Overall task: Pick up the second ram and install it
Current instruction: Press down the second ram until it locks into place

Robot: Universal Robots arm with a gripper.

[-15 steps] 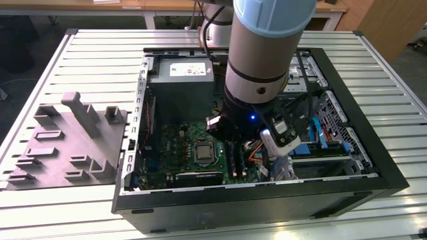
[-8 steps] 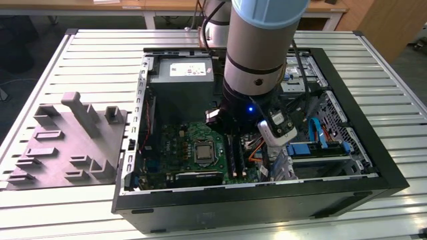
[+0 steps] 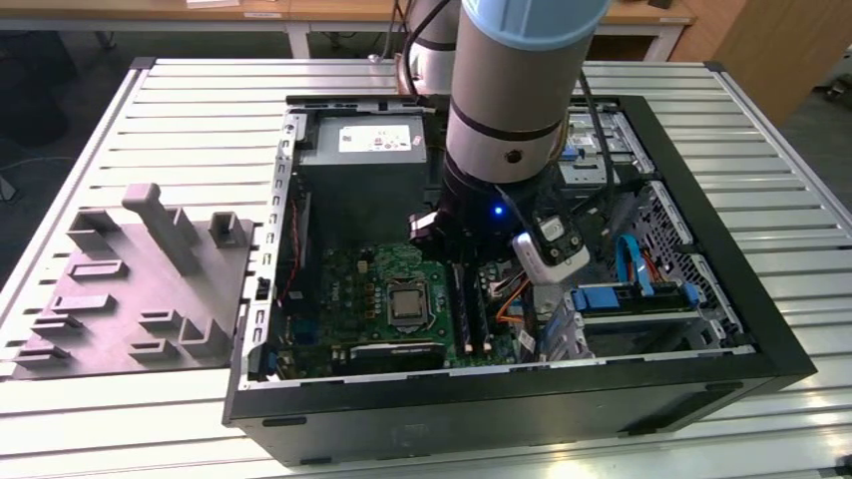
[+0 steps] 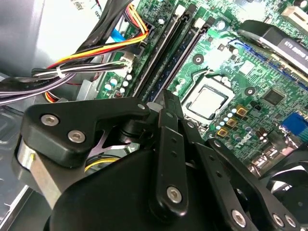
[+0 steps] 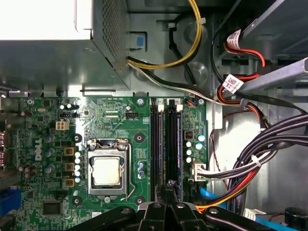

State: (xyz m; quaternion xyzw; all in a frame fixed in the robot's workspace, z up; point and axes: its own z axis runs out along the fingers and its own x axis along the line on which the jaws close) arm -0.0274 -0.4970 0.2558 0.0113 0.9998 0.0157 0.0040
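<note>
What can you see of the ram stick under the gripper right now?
In the second wrist view the ram stick is a long, thin, dark blue board with a row of dark chips. It stands on edge among the long black slots of the green motherboard, apparently seated. The gripper is over its near end; contact is unclear.
</note>
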